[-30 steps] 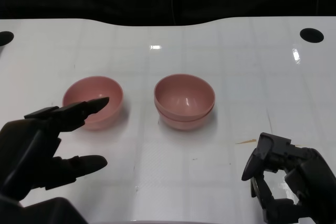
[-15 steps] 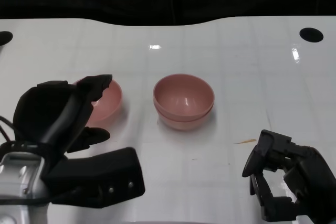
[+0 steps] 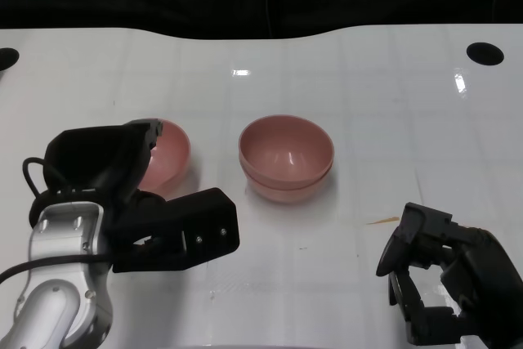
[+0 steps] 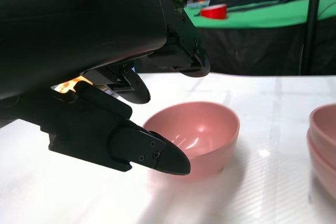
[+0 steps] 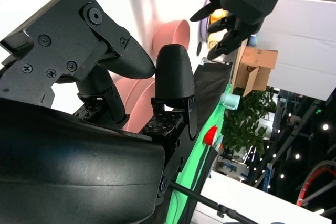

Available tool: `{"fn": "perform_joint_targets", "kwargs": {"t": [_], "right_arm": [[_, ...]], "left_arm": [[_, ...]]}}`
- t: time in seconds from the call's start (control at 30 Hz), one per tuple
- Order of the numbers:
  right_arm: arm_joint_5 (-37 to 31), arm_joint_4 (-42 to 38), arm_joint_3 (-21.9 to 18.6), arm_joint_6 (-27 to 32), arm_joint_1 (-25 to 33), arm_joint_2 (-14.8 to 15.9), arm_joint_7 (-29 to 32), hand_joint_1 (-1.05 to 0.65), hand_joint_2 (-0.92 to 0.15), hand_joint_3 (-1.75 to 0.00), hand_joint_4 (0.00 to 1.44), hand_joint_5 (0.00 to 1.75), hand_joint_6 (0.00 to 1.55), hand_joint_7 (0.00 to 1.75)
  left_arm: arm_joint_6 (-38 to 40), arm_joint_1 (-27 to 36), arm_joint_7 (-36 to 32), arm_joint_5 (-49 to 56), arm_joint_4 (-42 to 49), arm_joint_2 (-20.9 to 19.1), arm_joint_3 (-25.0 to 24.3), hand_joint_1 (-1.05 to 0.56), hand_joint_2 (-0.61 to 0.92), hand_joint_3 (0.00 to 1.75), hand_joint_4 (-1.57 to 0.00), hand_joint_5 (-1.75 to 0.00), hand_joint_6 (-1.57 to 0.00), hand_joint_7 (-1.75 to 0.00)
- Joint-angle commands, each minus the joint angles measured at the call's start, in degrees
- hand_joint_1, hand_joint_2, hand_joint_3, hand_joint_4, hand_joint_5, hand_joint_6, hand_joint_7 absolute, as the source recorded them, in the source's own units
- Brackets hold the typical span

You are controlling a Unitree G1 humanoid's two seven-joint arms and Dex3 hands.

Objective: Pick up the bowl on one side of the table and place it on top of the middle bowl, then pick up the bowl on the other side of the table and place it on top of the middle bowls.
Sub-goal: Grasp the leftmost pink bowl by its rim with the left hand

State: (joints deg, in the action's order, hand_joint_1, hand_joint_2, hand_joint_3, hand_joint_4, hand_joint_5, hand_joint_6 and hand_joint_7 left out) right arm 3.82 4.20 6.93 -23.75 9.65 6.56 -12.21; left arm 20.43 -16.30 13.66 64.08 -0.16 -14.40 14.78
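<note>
Bowls first: your single pink bowl sits on the white table at the left, with your left hand spread over its near rim, fingers apart and gripping nothing. The stacked pink bowls stand in the middle, well apart from it. Your right hand waits near the table's front edge, fingers curled in on nothing.

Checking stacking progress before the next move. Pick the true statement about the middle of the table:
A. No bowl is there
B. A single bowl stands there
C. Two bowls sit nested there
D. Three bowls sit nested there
C: the middle stack shows two rims, one bowl nested in another, while the left bowl stands alone by the left hand.
</note>
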Motion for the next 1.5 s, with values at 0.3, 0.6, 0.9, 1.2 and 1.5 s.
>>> {"fn": "perform_joint_targets", "kwargs": {"t": [0.3,0.6,0.9,1.2,1.5], "right_arm": [[-0.3,1.2,-0.7,0.3,0.4,0.0,0.1,-0.09,-0.37,-1.45,0.86,1.75,0.74,1.57],[-0.8,1.2,-0.8,0.4,0.4,-0.1,0.1,-0.07,-0.37,-1.46,0.86,1.75,0.75,1.58],[-0.7,2.0,-0.6,1.7,0.8,-0.3,-0.1,-0.07,-0.36,-1.48,0.86,1.75,0.75,1.57],[-0.7,2.1,-0.7,1.7,0.7,-0.3,-0.2,-0.07,-0.35,-1.49,0.86,1.75,0.75,1.57],[-0.7,2.5,-0.9,2.2,0.6,-0.3,0.0,-0.05,-0.35,-1.5,0.87,1.75,0.76,1.57]], "left_arm": [[1.4,-6.0,-0.1,-2.7,12.0,-2.0,4.4,-0.63,0.91,0.01,-0.74,-0.13,-0.44,0.0],[-3.6,-12.1,-7.8,-7.1,28.2,-2.3,7.7,-0.53,0.92,0.07,-0.74,-0.09,-0.49,-0.02],[-17.3,-15.9,-24.6,-14.4,42.8,-1.8,8.2,-0.32,0.92,0.12,-0.69,-1.37,-0.97,-0.1],[-22.5,-17.2,-33.7,-15.5,46.5,-2.9,10.3,-0.35,0.92,0.14,-0.84,-1.75,-1.02,-0.48],[-23.9,-17.3,-36.6,-14.9,44.7,-4.5,11.2,-0.32,0.92,0.08,-0.85,-1.75,-0.75,-1.12]]}}
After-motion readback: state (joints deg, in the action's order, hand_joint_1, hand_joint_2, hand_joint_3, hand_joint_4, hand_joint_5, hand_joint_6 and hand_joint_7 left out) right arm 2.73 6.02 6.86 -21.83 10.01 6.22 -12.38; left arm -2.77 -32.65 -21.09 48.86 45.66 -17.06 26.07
